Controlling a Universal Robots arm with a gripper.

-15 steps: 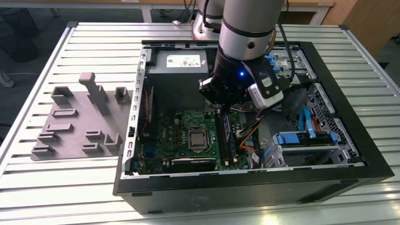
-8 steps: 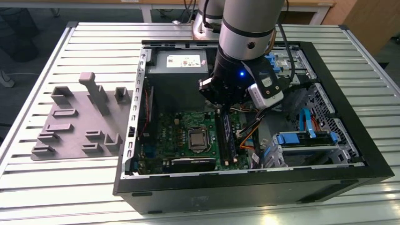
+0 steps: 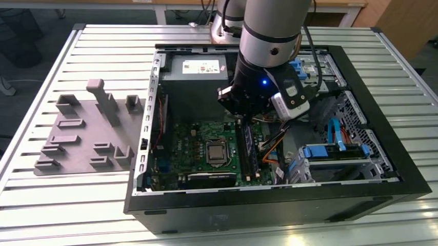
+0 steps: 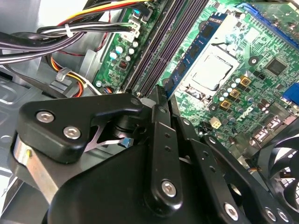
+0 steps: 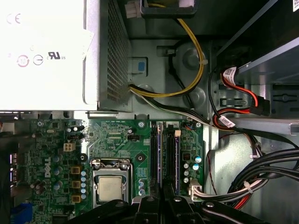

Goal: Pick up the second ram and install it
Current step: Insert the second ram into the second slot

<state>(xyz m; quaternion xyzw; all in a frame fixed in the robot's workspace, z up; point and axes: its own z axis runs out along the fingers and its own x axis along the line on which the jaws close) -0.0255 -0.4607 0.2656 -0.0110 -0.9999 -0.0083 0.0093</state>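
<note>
One white slatted metal table fills the exterior view, with dark floor and pale wooden furniture beyond its far edge. On the table we see an open black computer tower case lying on its side. Just beside it, to the exterior view's left, lies a flat grey plastic fixture plate with raised blocks. The silver-and-black robot arm reaches down into the case. Inside are a silver boxy power supply and a green motherboard with a square metal processor. The black gripper hangs directly over the long black memory slots, very near them. In the first wrist view, the second ram, a slim stick seen edge-on, is held above those slots, in line with the gripper. The pincer is nearly closed, gripping the stick.
</note>
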